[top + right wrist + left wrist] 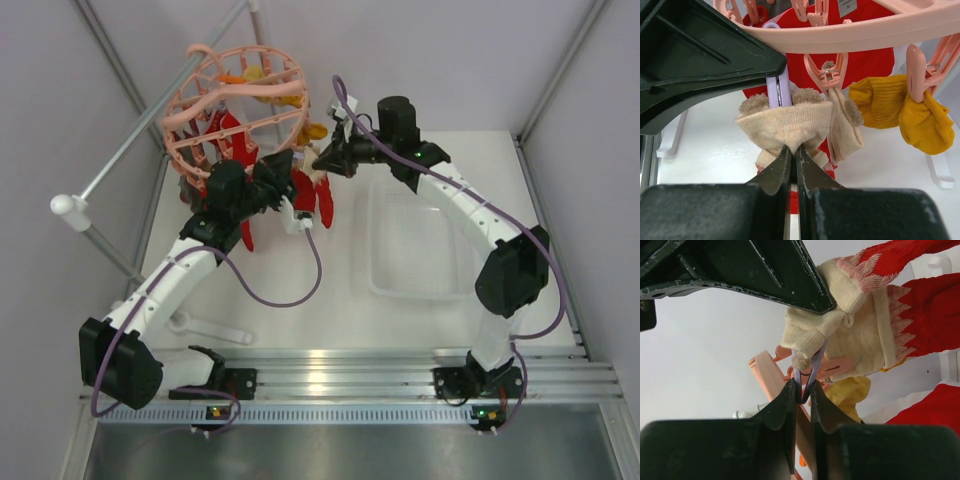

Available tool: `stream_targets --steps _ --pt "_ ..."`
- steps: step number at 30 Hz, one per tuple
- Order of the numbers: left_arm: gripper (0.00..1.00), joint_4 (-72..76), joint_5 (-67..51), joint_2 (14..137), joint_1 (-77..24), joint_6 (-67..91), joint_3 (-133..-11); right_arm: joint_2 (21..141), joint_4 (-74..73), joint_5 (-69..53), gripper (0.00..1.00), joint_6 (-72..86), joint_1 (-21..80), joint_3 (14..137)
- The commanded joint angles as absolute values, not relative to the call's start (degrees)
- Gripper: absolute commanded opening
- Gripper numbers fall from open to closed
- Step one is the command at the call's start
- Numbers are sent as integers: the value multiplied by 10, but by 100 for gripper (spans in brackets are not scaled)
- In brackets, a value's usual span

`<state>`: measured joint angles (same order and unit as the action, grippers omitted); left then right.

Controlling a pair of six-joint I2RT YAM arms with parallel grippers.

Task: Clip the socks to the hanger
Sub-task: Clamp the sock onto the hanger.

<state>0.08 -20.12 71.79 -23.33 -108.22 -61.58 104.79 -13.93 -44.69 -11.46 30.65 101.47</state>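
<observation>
The salmon-pink hanger hangs at the back left, and its ring crosses the top of the right wrist view. My left gripper is shut on the handles of a lavender clip peg under the ring. My right gripper is shut on the cream cuff of a red sock and holds it up at that peg. A second cream-cuffed sock hangs from a pink peg. A mustard-yellow sock is clipped at the right. The two grippers meet below the hanger.
A clear plastic tray lies on the white table under the right arm. The grey metal rail runs diagonally at the left with a white end knob. A white scoop-like piece lies near the left base.
</observation>
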Motion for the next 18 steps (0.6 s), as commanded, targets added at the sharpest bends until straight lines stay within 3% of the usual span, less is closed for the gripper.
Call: stream_targets --steps 1,2,5,9,15,18 --pt "17 19 -226 728 -233 -1078 -606 1047 -107 -461 0 -112 318 1051" --pt "31 19 -223 728 -233 -1078 -606 1047 -109 -460 0 -115 318 1050" --pt "48 32 -222 726 -233 -1077 -602 1046 -114 -457 0 -121 318 1049" --pt "59 37 -218 719 -233 -1066 -599 1047 -113 -451 0 -124 318 1048" --pt "91 71 -219 687 -233 -1029 -564 1052 -112 -442 0 -127 316 1049" --pt "97 69 -235 655 -233 -978 -549 1051 -109 -436 0 -127 313 1046"
